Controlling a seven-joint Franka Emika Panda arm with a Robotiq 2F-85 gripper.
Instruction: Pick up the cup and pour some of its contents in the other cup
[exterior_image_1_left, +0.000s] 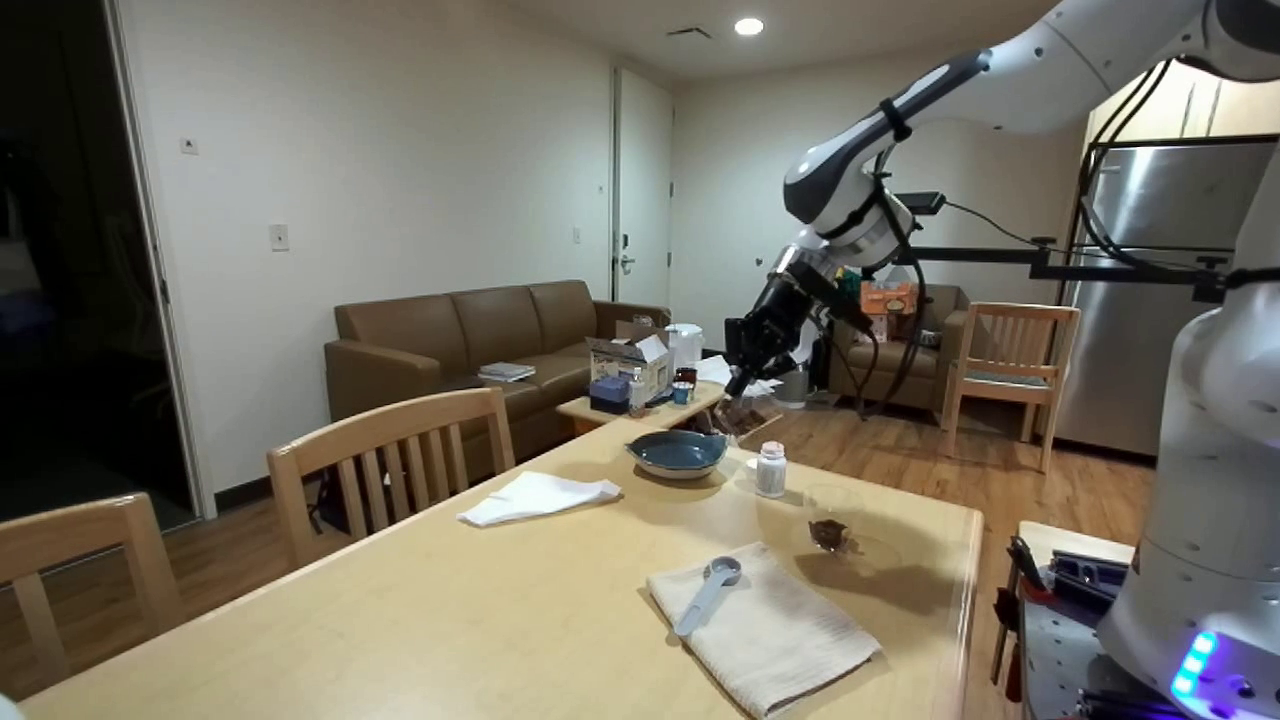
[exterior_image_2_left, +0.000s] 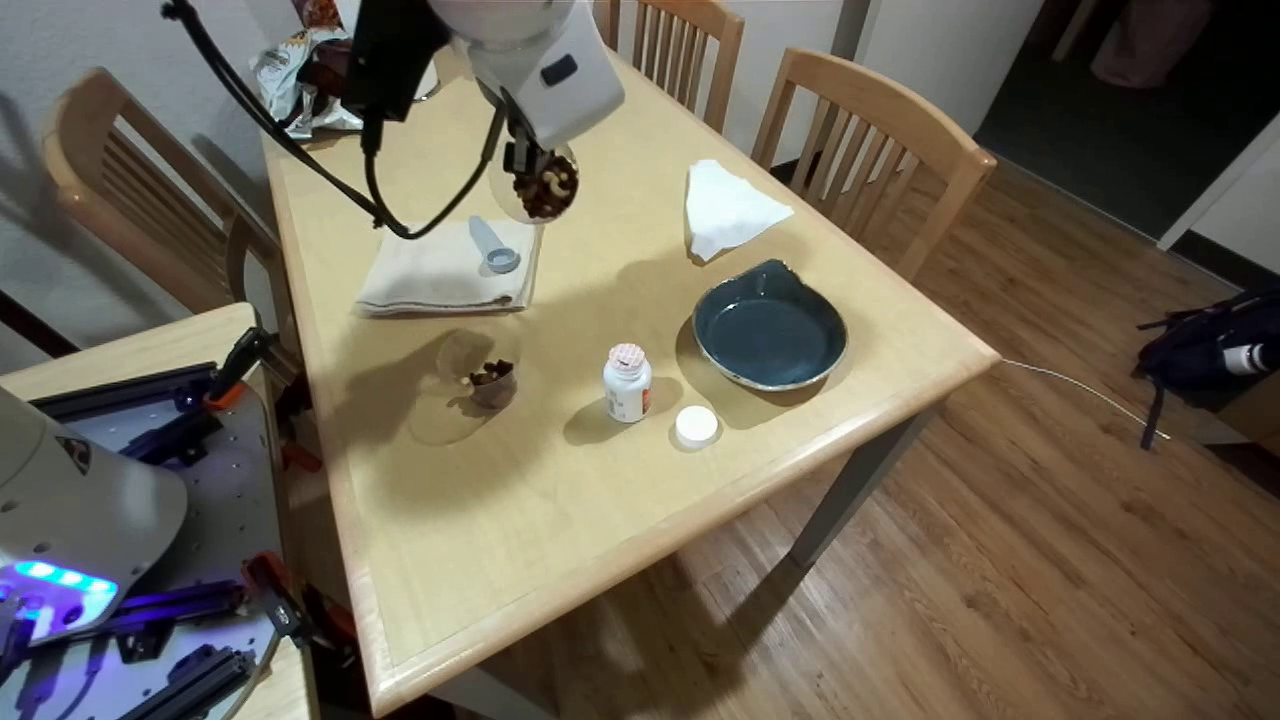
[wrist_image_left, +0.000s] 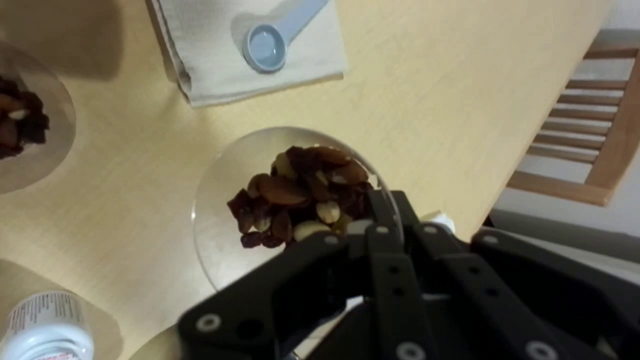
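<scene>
The wrist view cuts off the second clear cup (wrist_image_left: 56, 135), toward the robot-side edge of the table (exterior_image_2_left: 500, 540); the fingers (wrist_image_left: 392, 280), partly hiding the raised clear cup of nuts (wrist_image_left: 217, 200), pinch its wall between them.

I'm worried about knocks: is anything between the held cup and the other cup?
Nothing visible stands between the held cup and the other cup. In the wrist view, the bottle is off to one side of that path, and the towel, with the spoon on it, to the other.
</scene>
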